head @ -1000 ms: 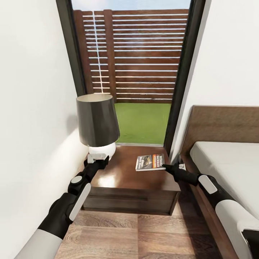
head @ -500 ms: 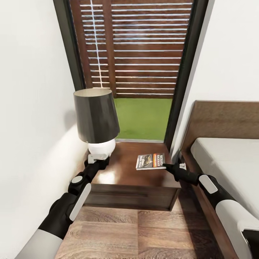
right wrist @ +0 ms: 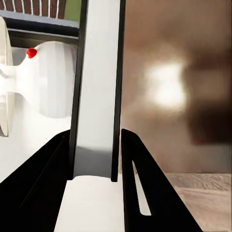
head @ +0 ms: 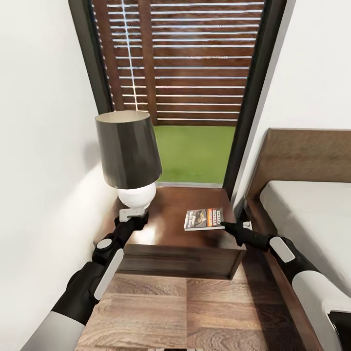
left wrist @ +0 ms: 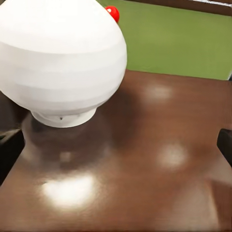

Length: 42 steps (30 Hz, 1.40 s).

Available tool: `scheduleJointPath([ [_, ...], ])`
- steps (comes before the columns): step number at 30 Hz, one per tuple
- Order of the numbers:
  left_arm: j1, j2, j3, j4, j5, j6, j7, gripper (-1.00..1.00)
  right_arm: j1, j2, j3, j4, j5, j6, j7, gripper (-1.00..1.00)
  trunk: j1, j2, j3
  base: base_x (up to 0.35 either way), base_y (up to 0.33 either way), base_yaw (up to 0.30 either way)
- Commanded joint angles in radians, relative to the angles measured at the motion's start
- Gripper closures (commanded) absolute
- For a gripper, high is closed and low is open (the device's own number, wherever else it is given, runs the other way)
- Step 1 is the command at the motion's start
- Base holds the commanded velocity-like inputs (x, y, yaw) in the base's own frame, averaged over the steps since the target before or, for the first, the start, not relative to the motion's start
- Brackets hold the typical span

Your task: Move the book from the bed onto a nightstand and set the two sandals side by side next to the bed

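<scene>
Nearest you is the plank floor [head: 195, 312], with both arms reaching forward over it. Your right gripper [head: 227, 225] has its fingers [right wrist: 46, 183] closed on the book's [head: 204, 219] edge; the book is in the air above the nightstand [head: 175, 234], toward the bed [head: 312, 219]. Your left gripper [head: 132, 215] sits at the lamp's [head: 129, 156] white base [left wrist: 60, 58], fingers spread wide, holding nothing. Beyond stands the window [head: 180, 73], with grass and a slatted fence outside.

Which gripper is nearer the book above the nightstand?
Right. The right gripper is at the book with its jaws around the edge; the left gripper sits across the nightstand by the lamp.
</scene>
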Motion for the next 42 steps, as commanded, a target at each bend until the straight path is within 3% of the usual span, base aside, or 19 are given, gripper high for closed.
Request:
scheduleJointPath([
  [1, -0.001, 0.001, -0.004, -0.002, 0.010, 0.003, 0.010, -1.00, -0.001, 0.000, -0.004, 0.000, -0.001, 0.007, 0.002, 1.00, 0.000, -0.001, -0.005, 0.000, 0.000, 0.000],
  [4, -0.001, 0.001, -0.004, -0.002, 0.010, 0.003, 0.010, -1.00, -0.001, 0.000, -0.004, 0.000, 0.000, 0.007, 0.002, 1.00, 0.002, -0.001, -0.016, 0.000, 0.000, 0.000],
  [12, -0.001, 0.000, -0.004, -0.001, 0.010, 0.003, 0.010, -1.00, -0.001, 0.001, -0.004, 0.000, 0.000, 0.007, 0.007, 1.00, 0.002, -0.001, -0.016, 0.014, 0.000, 0.000],
  [25, 0.004, 0.002, -0.004, -0.002, 0.011, 0.001, 0.010, -1.00, -0.001, 0.002, -0.004, 0.000, -0.001, 0.007, 0.009, 1.00, 0.002, -0.001, -0.016, 0.196, 0.000, 0.000],
  [39, 0.005, 0.001, -0.004, -0.006, 0.011, 0.003, 0.010, -1.00, -0.001, 0.002, -0.004, -0.002, 0.000, 0.007, 0.009, 1.00, 0.008, -0.005, -0.071, 0.002, 0.000, 0.000],
  [42, 0.005, 0.001, -0.004, -0.006, 0.010, 0.002, 0.010, -1.00, 0.000, 0.002, -0.003, -0.006, 0.000, 0.007, 0.010, 1.00, 0.008, -0.005, -0.071, 0.000, 0.000, 0.000],
])
